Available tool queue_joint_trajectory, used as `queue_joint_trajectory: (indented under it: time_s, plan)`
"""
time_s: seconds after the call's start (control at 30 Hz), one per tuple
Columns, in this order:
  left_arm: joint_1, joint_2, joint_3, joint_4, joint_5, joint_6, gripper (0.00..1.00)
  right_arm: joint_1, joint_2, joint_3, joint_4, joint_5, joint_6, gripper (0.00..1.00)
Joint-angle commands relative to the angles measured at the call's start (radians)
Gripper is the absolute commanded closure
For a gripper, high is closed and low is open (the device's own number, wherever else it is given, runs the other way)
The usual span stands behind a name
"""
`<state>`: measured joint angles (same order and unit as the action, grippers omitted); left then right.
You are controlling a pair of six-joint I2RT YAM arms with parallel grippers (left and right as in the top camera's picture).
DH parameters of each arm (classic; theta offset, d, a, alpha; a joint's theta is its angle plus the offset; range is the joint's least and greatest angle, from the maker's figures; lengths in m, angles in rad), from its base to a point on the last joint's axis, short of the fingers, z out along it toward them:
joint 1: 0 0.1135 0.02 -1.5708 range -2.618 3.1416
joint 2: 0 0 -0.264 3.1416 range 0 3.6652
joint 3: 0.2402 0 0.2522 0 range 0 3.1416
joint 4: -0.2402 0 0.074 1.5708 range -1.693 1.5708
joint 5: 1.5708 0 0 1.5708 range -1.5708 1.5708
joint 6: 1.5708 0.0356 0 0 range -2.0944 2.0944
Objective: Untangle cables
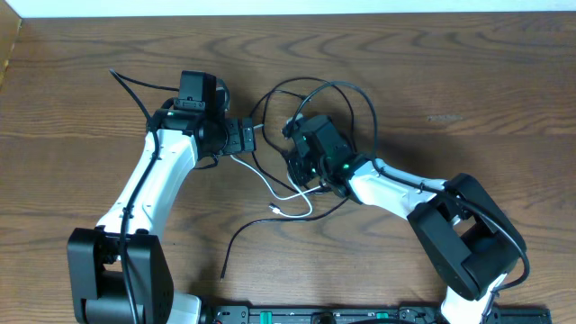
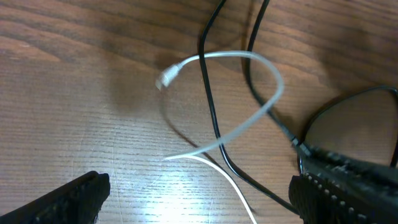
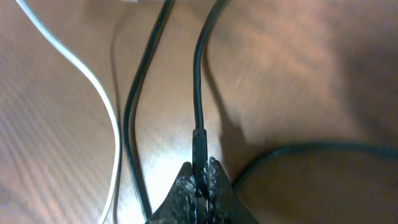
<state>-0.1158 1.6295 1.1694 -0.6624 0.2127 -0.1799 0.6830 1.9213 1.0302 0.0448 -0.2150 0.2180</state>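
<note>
Right gripper pinching black cable; left gripper spread, partly cropped.

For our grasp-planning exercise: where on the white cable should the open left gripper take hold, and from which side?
Probably on the white cable just behind its plug, from above with the open left gripper: that end lies clear of the black cable, which crosses the loop further along.

The white cable curves loosely across the middle of the bench and ends in a small plug. Thin black cables loop over and around it. One black cable runs straight, pinched in the right end effector.
</note>
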Motion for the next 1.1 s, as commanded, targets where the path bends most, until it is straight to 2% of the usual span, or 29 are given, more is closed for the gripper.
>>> queue_joint_trajectory:
  time_s: [0.0,0.03,0.13,0.33,0.43,0.57,0.6,0.63,0.9,1.03,1.07]
  plan:
    - [0.003,0.004,0.007,-0.004,0.011,-0.001,0.02,0.014,-0.006,-0.003,-0.031,-0.059,0.014,0.99]
    - [0.003,0.004,0.007,-0.003,0.011,-0.001,0.02,0.014,-0.006,-0.003,-0.032,-0.071,0.013,0.97]
    - [0.003,0.004,0.007,-0.003,0.011,-0.001,0.02,0.013,-0.014,-0.003,-0.028,-0.084,0.013,0.76]
    - [0.003,0.004,0.007,-0.003,0.011,-0.001,0.02,-0.002,-0.095,-0.003,-0.032,-0.04,0.008,0.63]
    - [0.003,0.004,0.007,-0.004,0.011,-0.001,0.02,-0.017,-0.148,-0.003,-0.059,0.047,-0.043,0.31]
    - [0.003,0.004,0.007,-0.004,0.011,-0.001,0.02,-0.043,-0.167,-0.003,-0.132,0.263,-0.115,0.2]
    - [0.003,0.004,0.007,-0.003,0.011,-0.001,0.02,-0.058,-0.16,-0.003,-0.164,0.345,-0.115,0.07]
    - [0.003,0.004,0.007,-0.003,0.011,-0.001,0.02,-0.066,-0.158,-0.003,-0.182,0.377,-0.114,0.01]
    - [0.003,0.004,0.007,-0.003,0.011,-0.001,0.02,-0.161,-0.076,-0.004,-0.252,0.407,-0.044,0.01]
    - [0.003,0.004,0.007,-0.004,0.011,-0.001,0.02,-0.183,-0.039,-0.004,-0.254,0.357,-0.008,0.01]
    - [0.003,0.004,0.007,-0.003,0.011,-0.001,0.02,-0.183,-0.035,-0.004,-0.254,0.345,-0.008,0.06]
